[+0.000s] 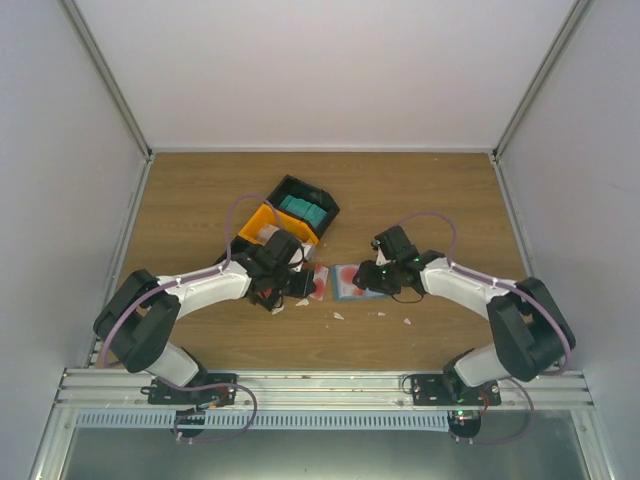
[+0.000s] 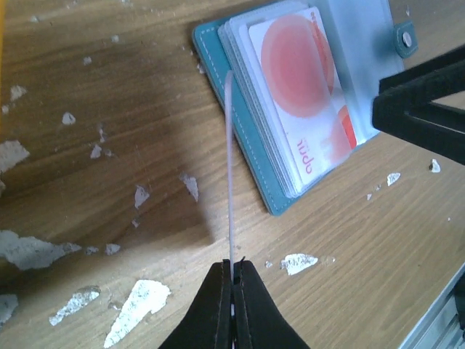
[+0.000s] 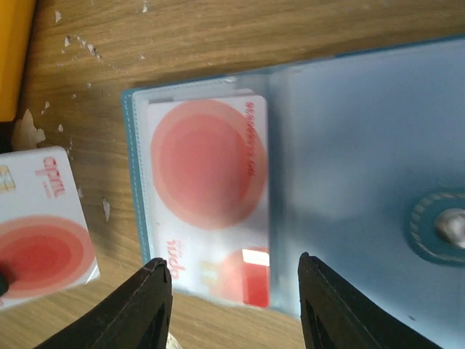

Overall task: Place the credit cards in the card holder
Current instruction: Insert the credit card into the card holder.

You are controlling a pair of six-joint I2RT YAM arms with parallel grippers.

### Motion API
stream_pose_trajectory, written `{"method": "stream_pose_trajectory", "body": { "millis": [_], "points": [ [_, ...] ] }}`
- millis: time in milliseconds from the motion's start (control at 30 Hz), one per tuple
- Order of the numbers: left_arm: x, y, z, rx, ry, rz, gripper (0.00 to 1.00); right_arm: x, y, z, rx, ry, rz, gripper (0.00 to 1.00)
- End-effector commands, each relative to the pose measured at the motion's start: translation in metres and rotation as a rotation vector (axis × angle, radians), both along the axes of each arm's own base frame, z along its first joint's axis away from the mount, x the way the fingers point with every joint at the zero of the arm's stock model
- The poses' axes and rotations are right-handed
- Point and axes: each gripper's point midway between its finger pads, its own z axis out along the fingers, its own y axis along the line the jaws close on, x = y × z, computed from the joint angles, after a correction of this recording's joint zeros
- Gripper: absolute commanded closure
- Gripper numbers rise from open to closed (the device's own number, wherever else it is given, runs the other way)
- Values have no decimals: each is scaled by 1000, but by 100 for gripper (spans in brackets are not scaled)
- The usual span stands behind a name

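**Left hand pinches a card on edge beside the open card holder**

At the bottom centre of its wrist view, the left hand [image 2: 232, 267] has its two black fingers shut tight on the lower edge of a white credit card [image 2: 230, 167]. The card shows edge-on as a thin pale line. It runs up the frame toward the card holder [image 2: 253, 138], which lies open on the bench [image 2: 109, 87] at upper right. The view does not show whether card and holder touch.

In its own view the right hand [image 3: 232, 262] is spread open, with one finger at each side of the lower frame, over the holder's lower edge. Contact cannot be judged. Between the fingers, a stored card [image 3: 207, 167] lies under a clear sleeve, white with red-orange circles. At the right edge is the snap tab [image 3: 443, 225] on a pale flap.

The step in hand appears to be feeding the held card into a sleeve. It would go best with the card tilted flatter and squared to the sleeve mouth. The card should then be slid in slowly while the right hand pins the holder so it does not skate.

Red lettering on the cards looks like "april", but it is too soft to be sure.

In the top view, a black-and-orange bin [image 1: 258, 224] holding teal card holders sits above centre. White scraps [image 2: 138, 309] dot the wood.
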Motion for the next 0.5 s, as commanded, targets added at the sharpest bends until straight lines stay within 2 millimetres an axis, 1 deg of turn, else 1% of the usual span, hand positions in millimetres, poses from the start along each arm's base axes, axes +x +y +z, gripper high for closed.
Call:
{"method": "stream_pose_trajectory", "body": {
  "millis": [0,67,200,333,467],
  "points": [
    [-5,-8,8,-69,-12,-19,100,9,8,-5,-104,4,-41,49],
    [-7,-11,8,-85,-3,-28,100,10,15,-8,-132,11,-41,46],
    [-7,-11,8,-90,2,-22,100,13,22,-14,-202,24,-62,43],
    [-6,-12,2,-80,18,-17,100,16,28,-12,-231,18,-69,41],
    [-4,-12,-4,-67,29,-9,100,18,22,-15,-283,11,-89,39]
  ]
}}
